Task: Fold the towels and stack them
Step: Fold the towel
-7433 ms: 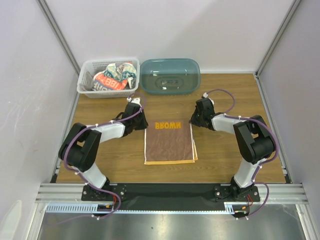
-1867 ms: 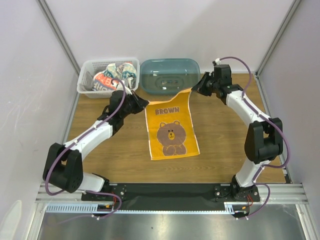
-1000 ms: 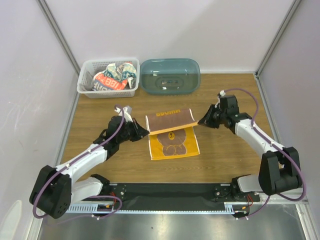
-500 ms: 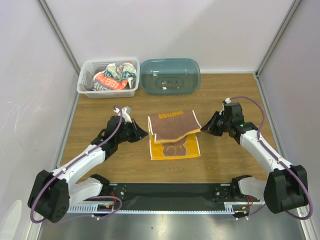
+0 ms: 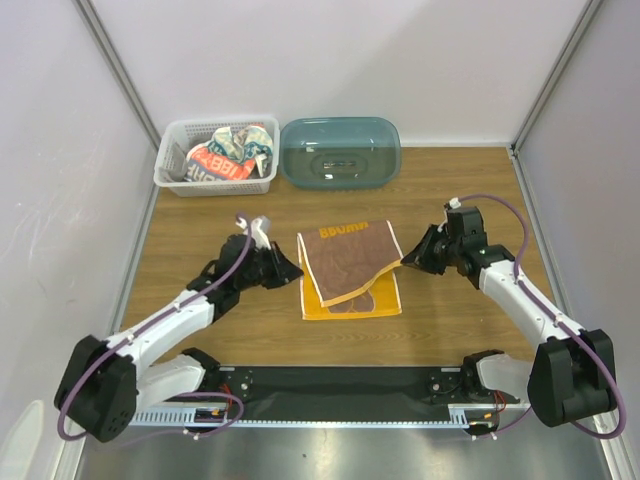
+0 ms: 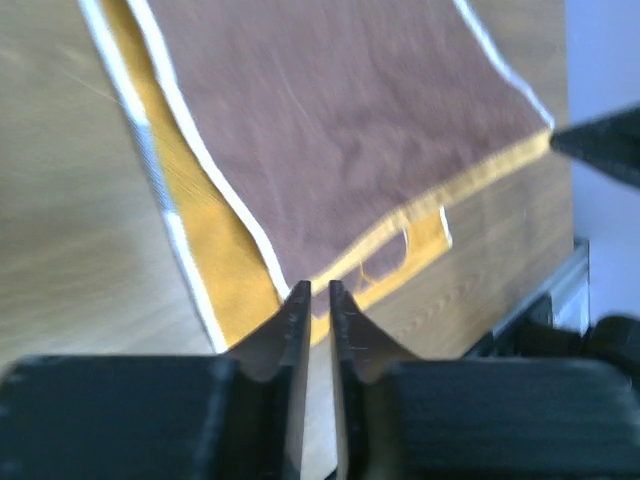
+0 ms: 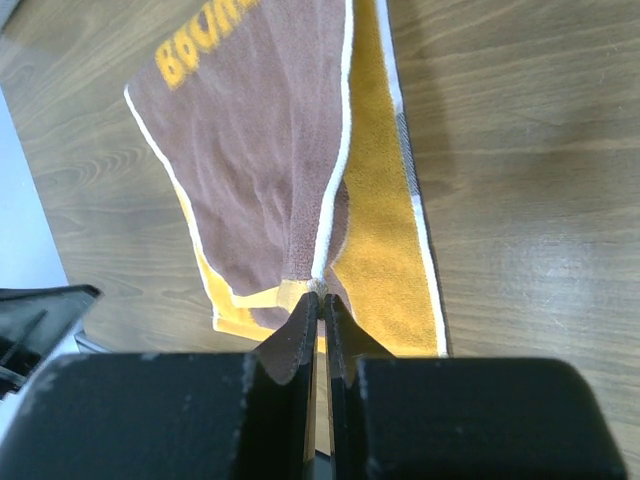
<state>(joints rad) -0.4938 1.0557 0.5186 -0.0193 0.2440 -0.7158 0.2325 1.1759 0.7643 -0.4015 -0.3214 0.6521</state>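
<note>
The brown towel with orange lettering and edge (image 5: 345,268) lies at the table's middle, its brown far half folded forward over the orange half. My right gripper (image 5: 408,258) is shut on the flap's right corner, as the right wrist view shows (image 7: 320,295), and holds it slightly raised. My left gripper (image 5: 296,270) is at the towel's left edge. In the left wrist view (image 6: 311,290) its jaws stand a narrow gap apart with some of the towel and wood showing between them. The flap's left corner (image 6: 300,270) rests just past the tips. The white printed towel (image 5: 222,160) lies crumpled in the basket.
The white lattice basket (image 5: 163,178) stands at the back left. The teal oval tub (image 5: 340,152) is beside it at the back centre. Bare wood surrounds the towel. White walls close in the left, right and back sides.
Both grippers carried the towel's far edge forward over its orange bear side. In the last half second the flap's left side dropped flat, and the left jaws stand apart from it.
</note>
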